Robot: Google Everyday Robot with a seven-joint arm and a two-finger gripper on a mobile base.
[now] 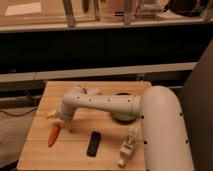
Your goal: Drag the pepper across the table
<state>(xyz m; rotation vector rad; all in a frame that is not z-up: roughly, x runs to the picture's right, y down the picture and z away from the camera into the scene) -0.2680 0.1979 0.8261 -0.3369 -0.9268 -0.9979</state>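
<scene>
Matt wooden table (pixel 75 156), smooth pale arm (pixel 106 104)

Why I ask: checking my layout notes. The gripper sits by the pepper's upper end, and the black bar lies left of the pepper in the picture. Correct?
One thing is off: in the camera view the black bar lies right of the pepper, not left. The gripper is indeed by the pepper's upper end.

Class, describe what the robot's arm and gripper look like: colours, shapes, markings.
The arm is off-white, built of thick, rounded tubular segments with small dark dots along it. Its gripper, small and pale, is over the table, close by the pepper.
</scene>
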